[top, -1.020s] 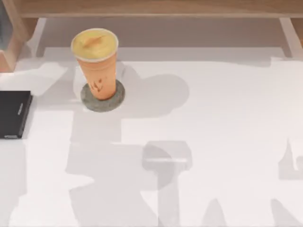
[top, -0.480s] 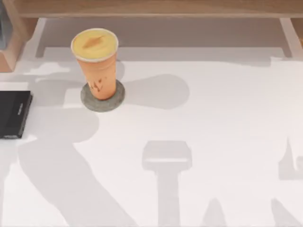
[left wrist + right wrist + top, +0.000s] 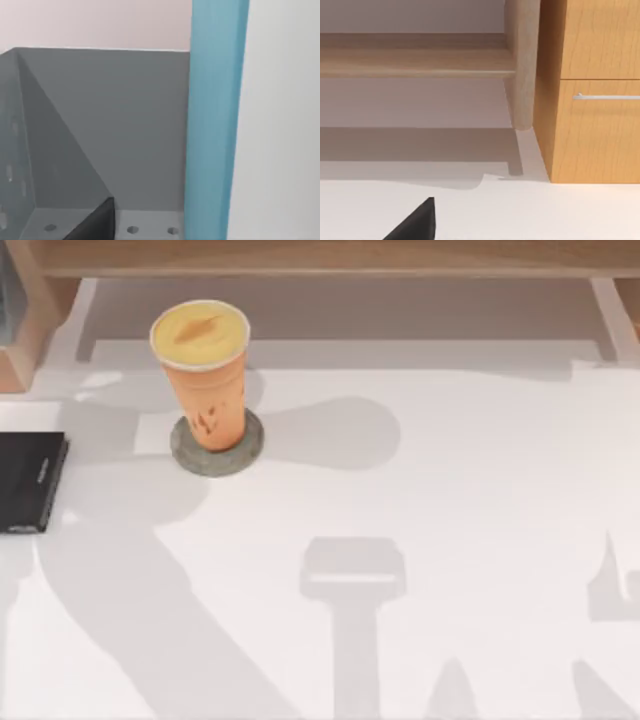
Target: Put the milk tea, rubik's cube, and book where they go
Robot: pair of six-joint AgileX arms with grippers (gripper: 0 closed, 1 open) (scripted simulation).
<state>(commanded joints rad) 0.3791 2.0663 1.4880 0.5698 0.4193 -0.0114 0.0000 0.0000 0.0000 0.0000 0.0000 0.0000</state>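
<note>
left wrist view: book (image 3: 215,125), rigid and probably heavy, needs a spine-wide hold; i cannot tell my left gripper's state. milk tea (image 3: 205,380) at ten o'clock.

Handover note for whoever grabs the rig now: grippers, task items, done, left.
Left gripper: one dark fingertip in the left wrist view, close to the book, whose teal cover stands upright against a grey holder. Whether it grips the book cannot be told.
Right gripper: one dark fingertip in the right wrist view, low over the white table near the wooden cabinet.
Milk tea: upright on the grey coaster, top view's left rear. Looks done.
Thin black book: flat at the table's left edge.
Left: confirm the book is seated; locate the rubik's cube.
</note>
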